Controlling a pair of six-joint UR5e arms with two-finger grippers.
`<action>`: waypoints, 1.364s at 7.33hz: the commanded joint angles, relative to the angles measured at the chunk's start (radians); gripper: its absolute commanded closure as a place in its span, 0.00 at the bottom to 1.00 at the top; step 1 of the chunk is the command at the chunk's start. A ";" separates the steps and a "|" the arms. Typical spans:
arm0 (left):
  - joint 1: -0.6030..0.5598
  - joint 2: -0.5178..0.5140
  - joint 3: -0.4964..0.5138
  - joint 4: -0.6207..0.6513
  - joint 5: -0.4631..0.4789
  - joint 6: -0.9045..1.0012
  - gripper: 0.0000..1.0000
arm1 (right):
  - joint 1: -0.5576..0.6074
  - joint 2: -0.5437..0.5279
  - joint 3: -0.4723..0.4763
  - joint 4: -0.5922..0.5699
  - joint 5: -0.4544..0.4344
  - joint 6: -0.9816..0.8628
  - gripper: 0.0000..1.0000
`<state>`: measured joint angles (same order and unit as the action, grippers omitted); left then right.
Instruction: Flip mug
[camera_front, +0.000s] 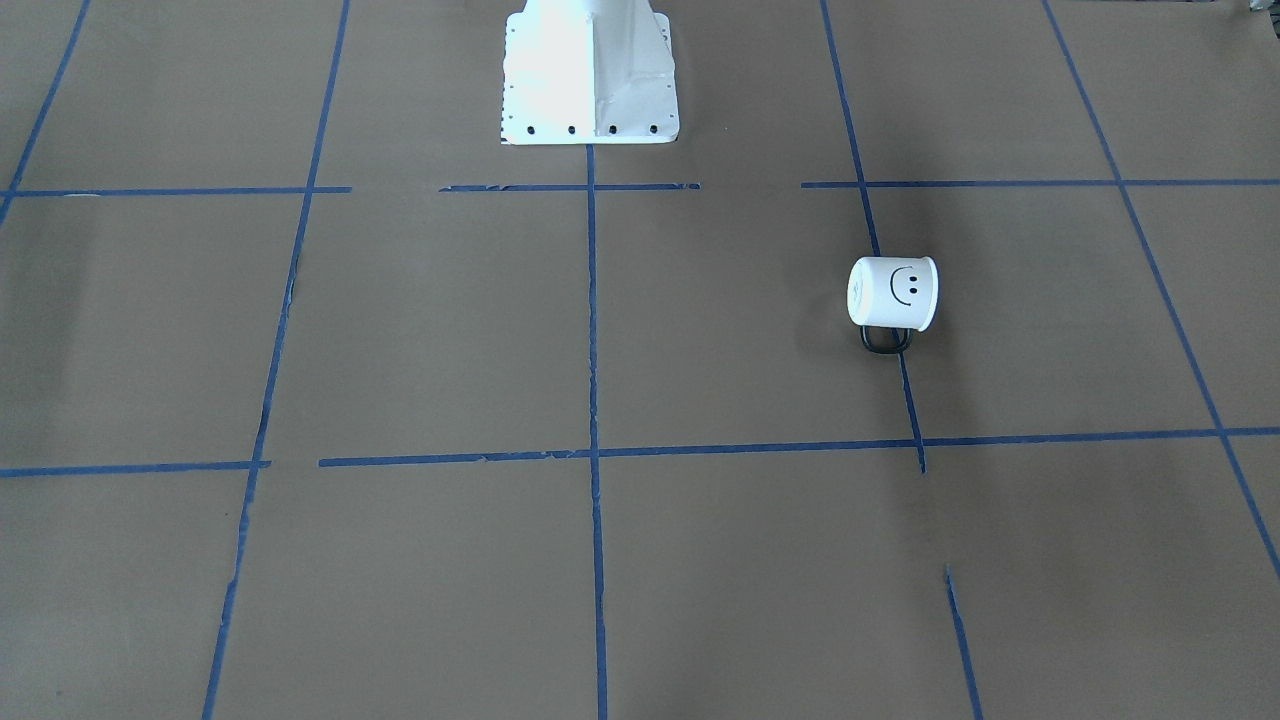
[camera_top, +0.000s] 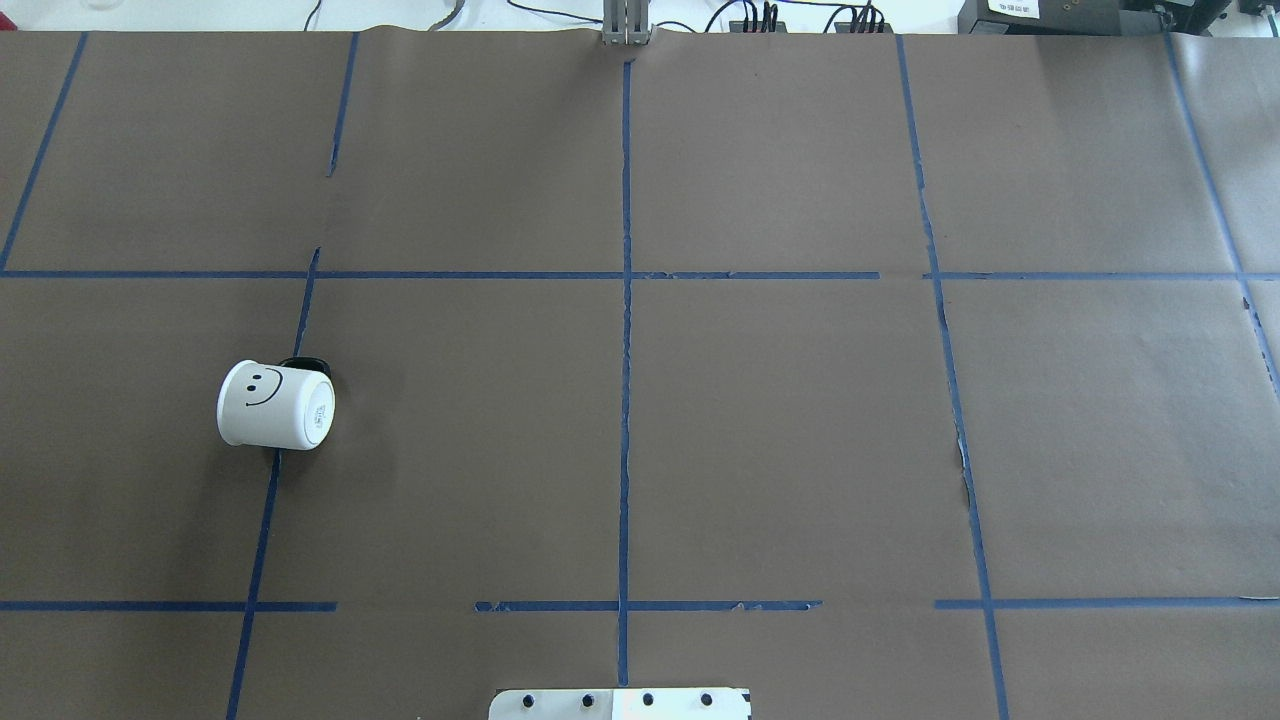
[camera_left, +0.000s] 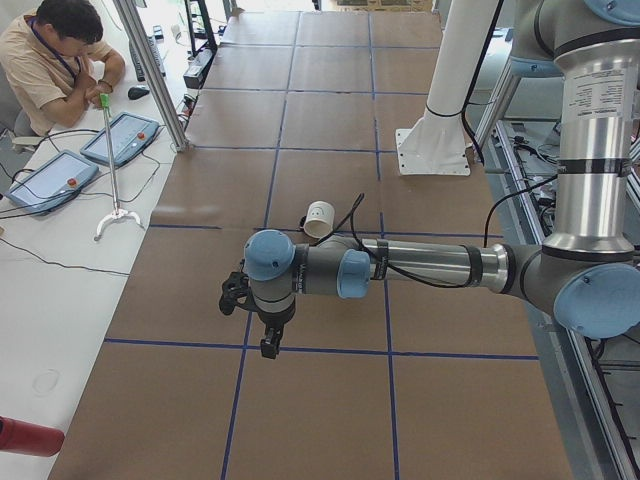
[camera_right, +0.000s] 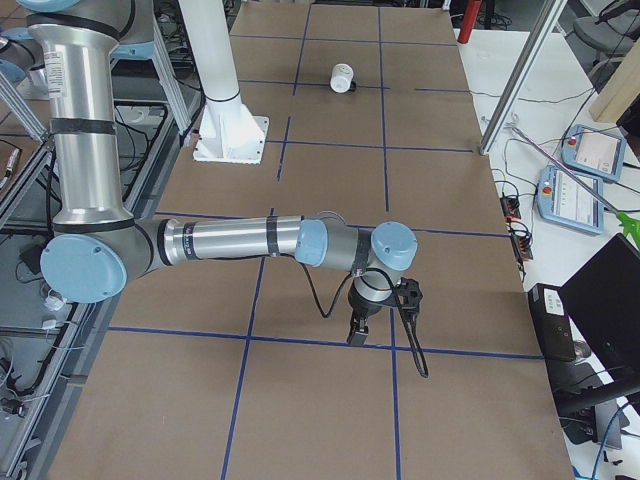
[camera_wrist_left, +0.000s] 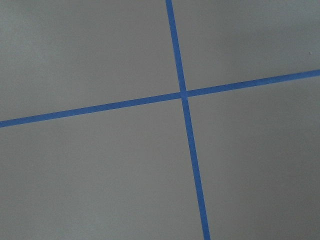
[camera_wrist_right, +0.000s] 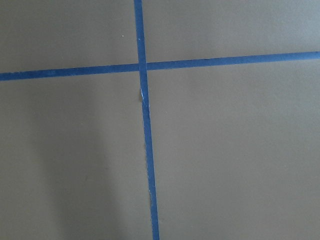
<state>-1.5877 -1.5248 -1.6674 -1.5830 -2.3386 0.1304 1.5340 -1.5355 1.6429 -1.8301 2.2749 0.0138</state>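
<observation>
At the left end of the bench (camera_top: 800, 450) we see the left gripper (camera_left: 269, 348) hanging with its fingers pointing down over a crossing of the blue tape lines (camera_top: 625, 400). Its arm is stretched out level from the robot's edge. Only the side camera shows it, so we cannot tell how its jaws stand.

The mug (camera_top: 275, 405) lies on its side on the brown paper in the left half of the bench, roughly midway between the robot's edge and the operators' edge. It is well apart from the left gripper. It rests across one of the tape lines that run between those two edges. Its open mouth faces the left end and its flat base (camera_top: 318, 412) faces the middle of the bench. The smiley face (camera_top: 260, 388) is turned upward, and the black handle (camera_top: 305, 362) sticks out toward the operators' edge, low against the paper.

Beyond the operators' edge a person (camera_left: 55, 55) sits at a white side table with two control tablets (camera_left: 120, 137) in front of him.

At the middle of the robot's edge stands the white pedestal (camera_front: 590, 75), bolted down.

Near the right end, the right gripper (camera_right: 357, 333) hangs fingers-down over another tape crossing, its arm also reaching out level. Here too only the side camera catches it, and we cannot tell whether its jaws are wide or narrow.
</observation>
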 joint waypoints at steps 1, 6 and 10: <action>0.000 0.000 -0.003 0.000 -0.001 0.002 0.00 | 0.000 0.000 0.000 0.000 0.000 0.000 0.00; 0.078 -0.025 -0.075 -0.306 -0.090 -0.233 0.00 | 0.000 0.000 0.000 0.000 0.000 0.000 0.00; 0.513 0.007 -0.092 -0.769 0.274 -1.005 0.00 | 0.000 0.000 0.000 0.000 0.000 0.000 0.00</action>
<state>-1.2289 -1.5397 -1.7553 -2.2027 -2.1794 -0.6420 1.5340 -1.5355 1.6429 -1.8300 2.2749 0.0138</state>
